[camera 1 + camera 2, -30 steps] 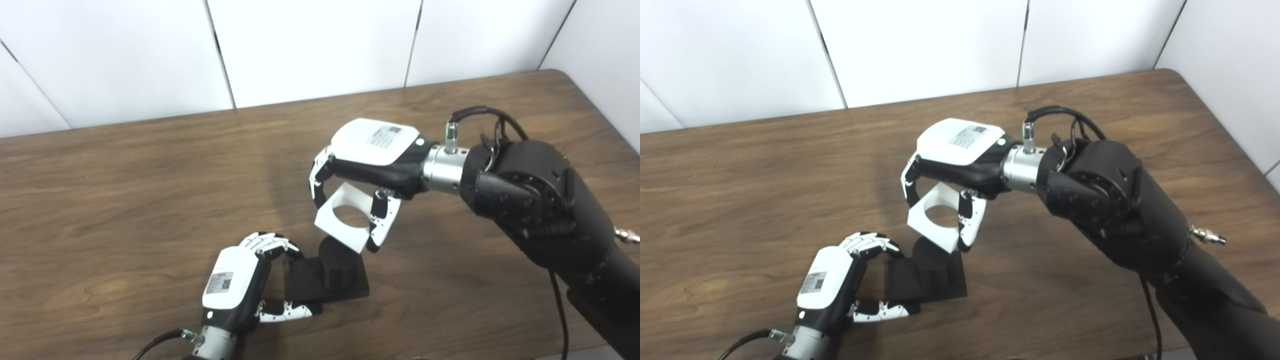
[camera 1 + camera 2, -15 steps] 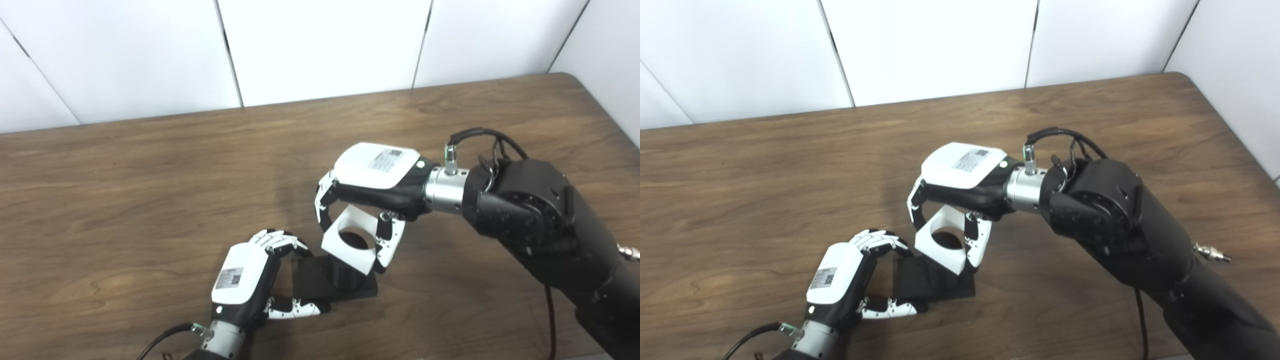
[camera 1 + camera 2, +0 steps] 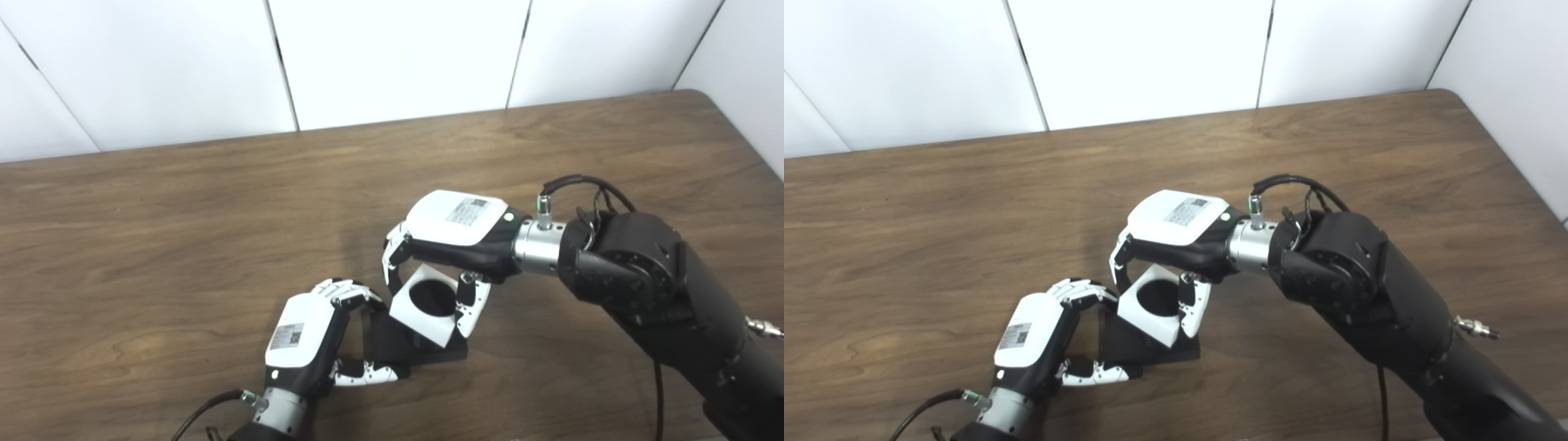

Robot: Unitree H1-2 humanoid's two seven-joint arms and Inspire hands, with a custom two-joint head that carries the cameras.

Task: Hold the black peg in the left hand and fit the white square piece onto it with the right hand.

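Observation:
The black peg [image 3: 430,297] stands on its flat black square base [image 3: 450,352] near the table's front edge. My left hand [image 3: 306,343] is shut on the base's left side, fingers over the top edge and thumb along the front. The white square piece [image 3: 411,318] with a round hole sits tilted over the peg, whose black top fills the hole. My right hand [image 3: 453,236] is shut on the white piece from above, fingers on its far-left side and thumb on its right side. The peg's lower part is hidden behind the white piece.
The brown wooden table [image 3: 184,214] stretches wide to the left and back. White wall panels [image 3: 392,55] rise behind it. A black cable [image 3: 582,184] loops above my right wrist. The table's right edge [image 3: 1500,141] runs close to the right arm.
My right hand has lowered the white piece down onto the peg, so the peg now fills its hole. The camera has shifted a little. The left hand keeps its hold on the base.

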